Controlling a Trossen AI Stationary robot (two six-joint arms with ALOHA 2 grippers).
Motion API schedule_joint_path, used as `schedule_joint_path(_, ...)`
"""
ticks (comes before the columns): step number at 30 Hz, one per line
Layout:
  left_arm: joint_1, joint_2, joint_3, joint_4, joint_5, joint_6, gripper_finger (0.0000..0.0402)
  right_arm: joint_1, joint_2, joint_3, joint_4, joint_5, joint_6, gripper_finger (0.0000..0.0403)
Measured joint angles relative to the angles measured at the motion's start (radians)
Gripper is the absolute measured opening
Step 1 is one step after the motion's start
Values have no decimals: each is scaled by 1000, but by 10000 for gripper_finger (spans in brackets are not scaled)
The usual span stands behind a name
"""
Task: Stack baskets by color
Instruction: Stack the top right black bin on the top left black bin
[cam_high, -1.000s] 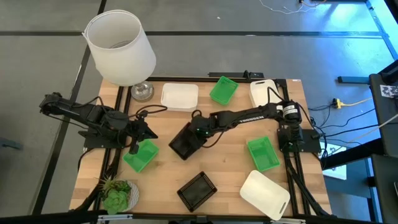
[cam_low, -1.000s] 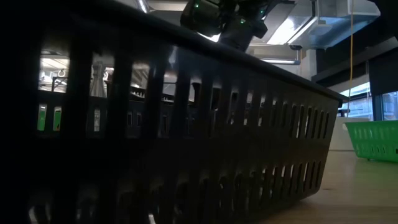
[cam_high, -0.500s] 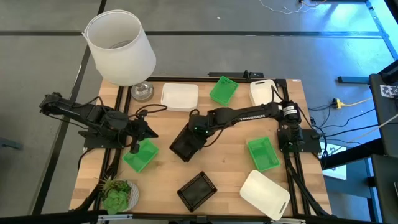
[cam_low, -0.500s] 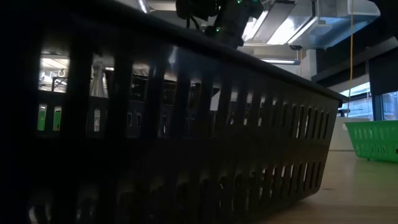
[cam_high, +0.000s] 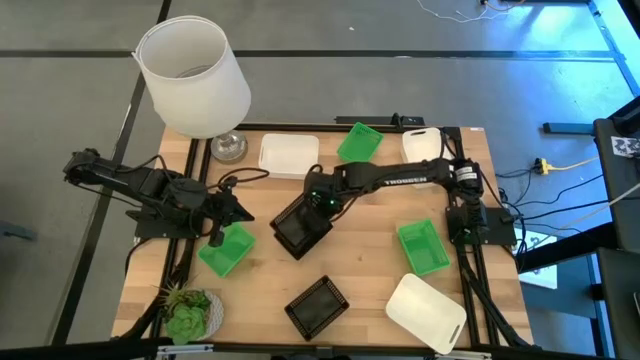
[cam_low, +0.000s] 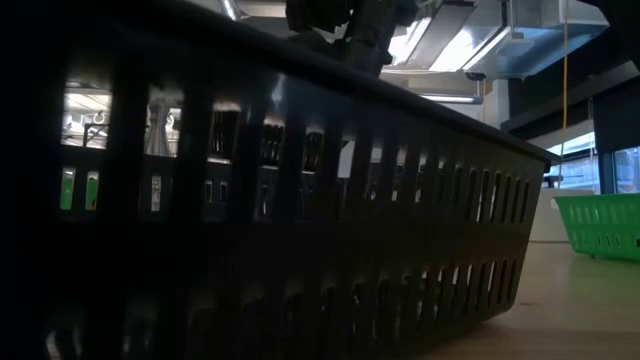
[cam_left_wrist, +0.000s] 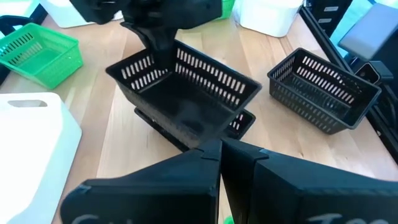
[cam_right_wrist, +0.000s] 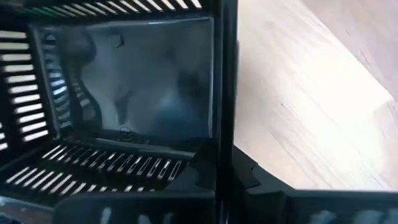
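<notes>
My right gripper (cam_high: 318, 200) is shut on a black basket (cam_high: 303, 226) at the table's middle. That basket tilts over a second black basket (cam_left_wrist: 241, 123) beneath it. A third black basket (cam_high: 318, 306) stands near the front edge and fills the low view (cam_low: 300, 200). My left gripper (cam_high: 215, 236) is shut and hangs over the far-left corner of a green basket (cam_high: 228, 249) at the left. Two more green baskets (cam_high: 360, 144) (cam_high: 422, 247) and three white baskets (cam_high: 289, 155) (cam_high: 422, 146) (cam_high: 427, 312) lie apart on the table. My right gripper pinches the rim of the black basket's far wall (cam_left_wrist: 164, 57), one finger inside the basket and one outside (cam_right_wrist: 224, 93). The fingers come from above, slanting down. The held side is raised, and the opposite side (cam_left_wrist: 186, 138) rests on the black basket beneath. My left gripper stands at the green basket's corner; whether it touches it I cannot tell.
A large white lampshade (cam_high: 195, 75) on its stand rises at the far left corner. A small green potted plant (cam_high: 188, 313) sits at the near left corner. Bare wood lies between the middle black baskets and the green basket on the right.
My right gripper has risen and drawn a little toward the far edge, tipping more steeply downward. The black basket's held side has come up with it, so the basket tilts more, while its other side stays on the basket beneath.
</notes>
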Motion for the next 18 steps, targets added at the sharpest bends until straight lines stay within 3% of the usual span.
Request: schedule_joint_path(18,0,0,0,-28,0,0,0,-11,10,-37,5,-23,39,0)
